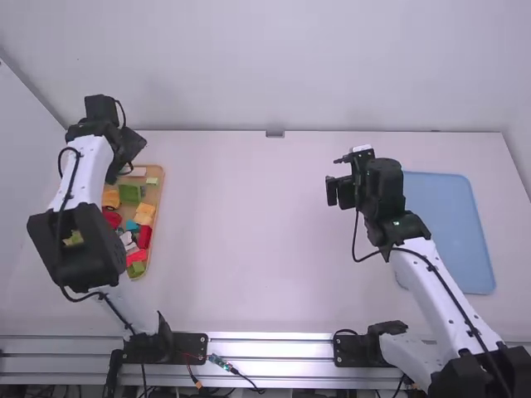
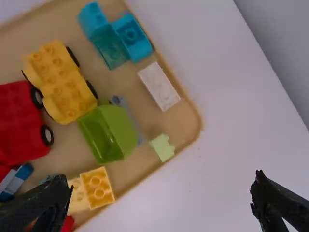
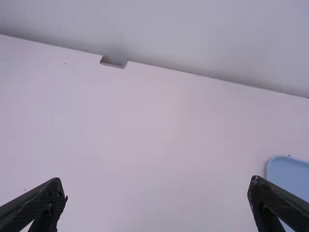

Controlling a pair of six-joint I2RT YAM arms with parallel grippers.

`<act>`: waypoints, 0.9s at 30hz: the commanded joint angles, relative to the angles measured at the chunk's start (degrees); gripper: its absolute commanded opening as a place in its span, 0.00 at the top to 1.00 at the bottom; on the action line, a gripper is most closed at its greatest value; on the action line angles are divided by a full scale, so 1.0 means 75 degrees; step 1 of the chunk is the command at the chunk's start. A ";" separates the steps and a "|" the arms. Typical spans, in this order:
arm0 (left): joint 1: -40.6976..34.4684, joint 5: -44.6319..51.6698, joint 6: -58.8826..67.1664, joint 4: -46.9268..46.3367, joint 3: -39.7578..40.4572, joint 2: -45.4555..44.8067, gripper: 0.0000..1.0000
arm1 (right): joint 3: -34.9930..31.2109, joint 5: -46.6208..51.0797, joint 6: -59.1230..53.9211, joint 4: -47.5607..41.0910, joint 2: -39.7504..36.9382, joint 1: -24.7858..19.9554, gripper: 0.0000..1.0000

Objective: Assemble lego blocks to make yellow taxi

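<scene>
The white table (image 1: 249,240) is stretching beneath both arms. The left arm (image 1: 81,170) is standing over the wooden tray at the left, the right arm (image 1: 440,290) well apart from it, near the blue tray (image 1: 452,228) at the right. That pale blue surface may be serving as a place for the finished taxi. The wooden tray (image 1: 159,199) is holding the loose parts together, presumably so that the left arm can be picking from one spot.

The left gripper (image 2: 161,179) is hanging above the wooden tray's far end, its jaws spread wide with nothing between them. The right gripper (image 3: 157,180) is hanging over the table, left of the blue tray, likewise wide and empty.

The yellow wheeled piece (image 2: 63,87), probably the taxi's body, is lying in the tray's far half, at the left; its studs are facing up, ready for parts being pressed on. The red wheeled piece (image 2: 19,121) is sitting just nearer. The green hollow block (image 2: 108,133) is crowding the yellow one's right side, so a grasp there could be catching both. Teal blocks (image 2: 113,36) are lying farther off. Small yellow blocks (image 2: 96,187) are resting nearer, at the right; the white block (image 2: 159,86) and the tiny pale green block (image 2: 163,147) are lying near the rim.
</scene>
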 commanded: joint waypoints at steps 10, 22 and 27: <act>0.1687 0.1093 -0.0172 -0.0321 0.0143 0.0539 0.01 | 0.0242 -0.0006 0.0009 -0.0026 0.0058 0.0035 0.00; 0.1795 0.1026 -0.0125 0.0067 0.0146 0.1416 0.01 | 0.0242 0.0035 -0.0399 -0.0009 0.0058 0.0510 0.00; 0.1824 0.1029 -0.0140 0.0224 0.0146 0.1763 0.01 | 0.0242 0.0067 -0.0393 0.0015 0.0058 0.0644 0.00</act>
